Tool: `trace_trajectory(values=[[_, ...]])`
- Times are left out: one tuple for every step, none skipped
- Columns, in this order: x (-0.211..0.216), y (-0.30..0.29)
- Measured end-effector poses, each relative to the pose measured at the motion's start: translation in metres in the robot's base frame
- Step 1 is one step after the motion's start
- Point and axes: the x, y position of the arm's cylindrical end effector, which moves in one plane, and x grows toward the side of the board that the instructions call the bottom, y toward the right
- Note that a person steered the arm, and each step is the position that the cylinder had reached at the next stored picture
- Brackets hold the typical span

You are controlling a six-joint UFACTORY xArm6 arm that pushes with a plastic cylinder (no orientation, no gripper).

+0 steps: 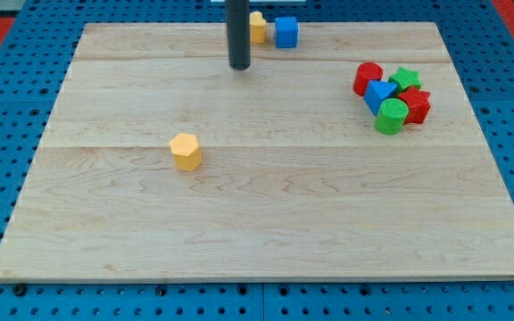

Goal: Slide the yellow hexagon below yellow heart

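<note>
The yellow hexagon [186, 151] lies on the wooden board, left of its middle. The yellow heart [257, 28] sits at the board's top edge, partly hidden behind my rod, with a blue cube [286, 32] just off its right. My tip [239, 67] rests on the board just below and left of the heart, well above and to the right of the hexagon.
A tight cluster stands at the view's right: a red cylinder [368, 78], a green star [406, 78], a blue triangle [380, 93], a red block [416, 105] and a green cylinder [391, 116]. The board's edge [257, 278] borders a blue pegboard.
</note>
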Motion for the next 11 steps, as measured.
trace_trajectory(values=[[0.060,-0.057],[0.133,-0.112],[0.201,-0.094],[0.183,-0.075],[0.150,-0.073],[0.128,-0.043],[0.108,-0.004],[0.089,0.018],[0.067,0.021],[0.041,0.021],[0.021,0.029]])
